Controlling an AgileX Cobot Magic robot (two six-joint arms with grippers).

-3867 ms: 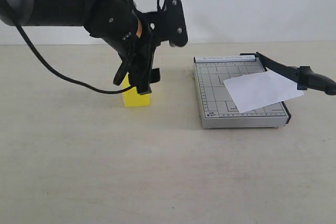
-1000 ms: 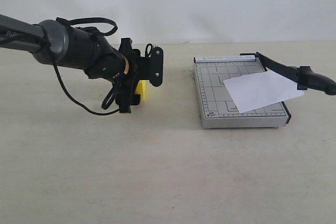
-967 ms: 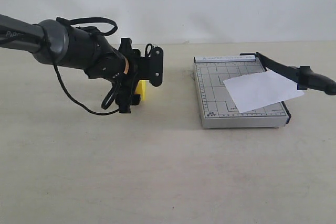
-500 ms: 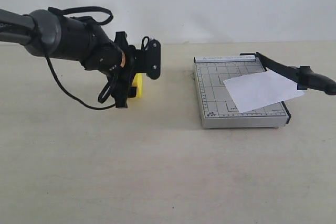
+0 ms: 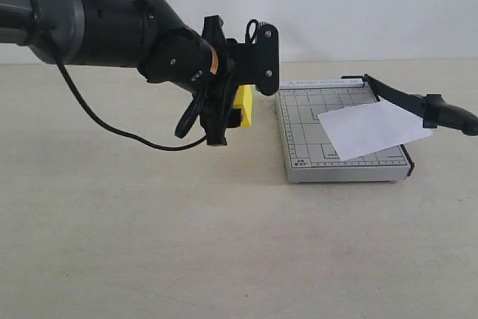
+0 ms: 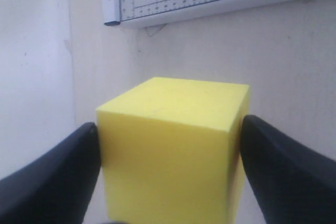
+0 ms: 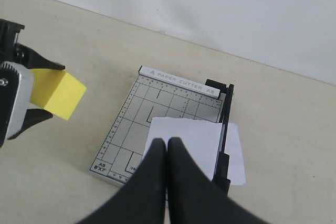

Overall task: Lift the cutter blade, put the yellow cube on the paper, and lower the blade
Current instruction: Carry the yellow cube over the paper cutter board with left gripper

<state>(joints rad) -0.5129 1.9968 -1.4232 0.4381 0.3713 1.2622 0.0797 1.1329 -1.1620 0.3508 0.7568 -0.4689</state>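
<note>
- Cube: lifted off the table and carried right in the last half second; now in the air, just beside the left edge of the board.
- Left gripper: clamped on two sides of the cube.
- Paper: unmoved on the board; placing is the next step.
- Blade: appears raised, unchanged.
- Right gripper: closed, empty, above the board.

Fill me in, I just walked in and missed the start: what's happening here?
The left arm's fingers hold a yellow cube in the air beside the grey paper cutter. A white sheet lies on it, with the black blade arm across it. The right arm's fingers are shut and empty above the cutter.
</note>
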